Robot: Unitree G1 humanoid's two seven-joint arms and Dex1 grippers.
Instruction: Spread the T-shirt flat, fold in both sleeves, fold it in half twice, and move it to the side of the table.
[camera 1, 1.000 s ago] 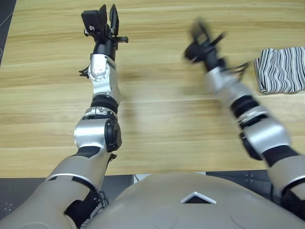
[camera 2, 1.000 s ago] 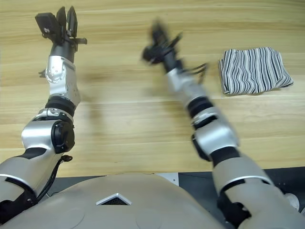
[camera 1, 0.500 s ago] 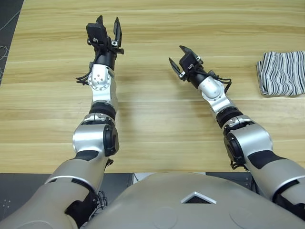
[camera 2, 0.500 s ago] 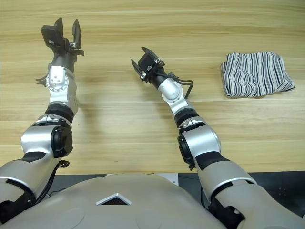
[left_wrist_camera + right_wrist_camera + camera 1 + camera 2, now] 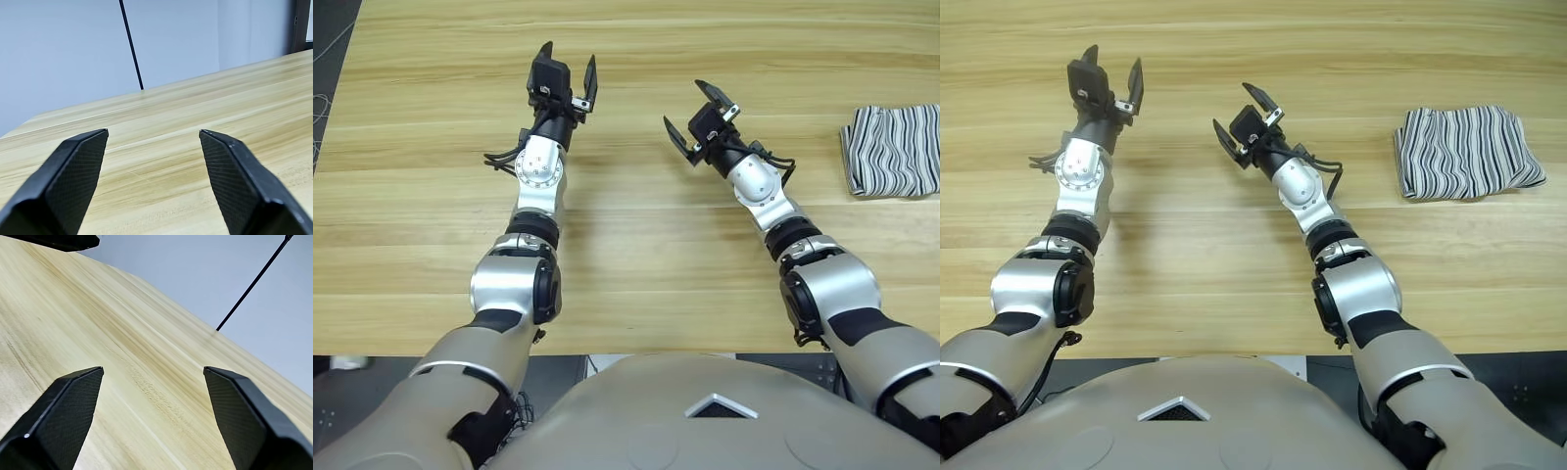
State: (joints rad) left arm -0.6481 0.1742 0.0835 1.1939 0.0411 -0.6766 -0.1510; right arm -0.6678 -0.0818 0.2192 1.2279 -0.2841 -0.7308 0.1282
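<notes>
The black-and-white striped T-shirt (image 5: 893, 149) lies folded into a small bundle at the right side of the wooden table (image 5: 636, 255). My left gripper (image 5: 570, 73) is raised over the middle-left of the table, open, with nothing between its fingers (image 5: 73, 171). My right gripper (image 5: 698, 114) hovers near the table's middle, also open and empty, well to the left of the shirt. Both wrist views look between spread black fingertips (image 5: 244, 411) onto bare wood.
The table's left edge (image 5: 335, 88) borders a dark floor with thin cables. A pale wall and a thin black rod (image 5: 131, 46) stand beyond the table's far edge in the wrist views.
The right arm swung back from the shirt's side toward the middle and settled there. The left gripper moved right and slightly nearer, its fingers spreading apart. The shirt has stayed put.
</notes>
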